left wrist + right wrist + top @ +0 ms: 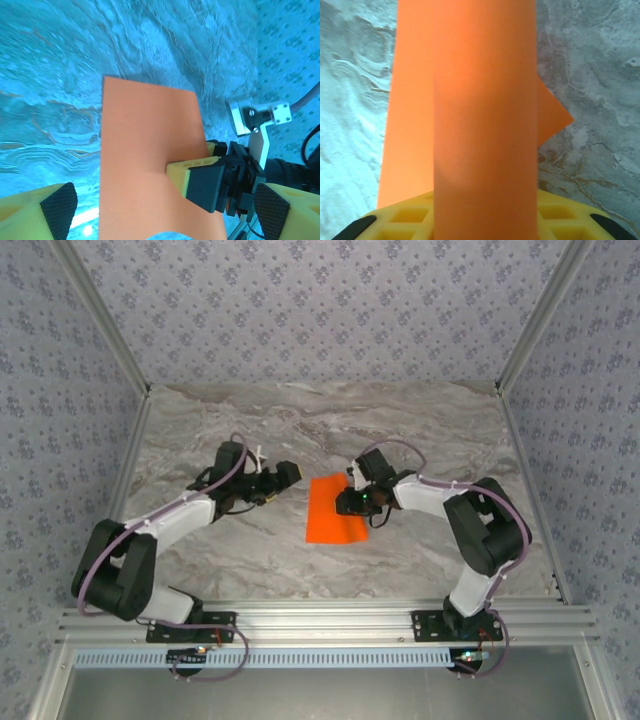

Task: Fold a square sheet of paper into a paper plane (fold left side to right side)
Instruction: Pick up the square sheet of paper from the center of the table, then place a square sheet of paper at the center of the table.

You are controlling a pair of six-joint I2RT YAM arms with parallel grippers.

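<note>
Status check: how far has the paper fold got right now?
Done: little; no dart shape yet, the square sheet of paper lies mostly flat on the table. In hand: the right gripper appears to pinch its right edge, raised off the table. The left gripper stands open beside the sheet. Left: creasing and the plane folds.

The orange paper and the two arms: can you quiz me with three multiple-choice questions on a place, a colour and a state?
1. Where is the square sheet of paper?
A. Against the back wall
B. On the table, between the two grippers
C. On an arm's base

2. What colour are the right gripper's fingers?
A. Red
B. Green
C. Yellow

3. How does the left gripper stand?
A. Open, holding nothing
B. Clamped on the paper
C. Shut on a cable

Answers: 1 B, the top view shows it there; 2 C, the left wrist view shows a yellow finger on the paper; 3 A, its fingers stand wide apart, off the sheet.
</note>
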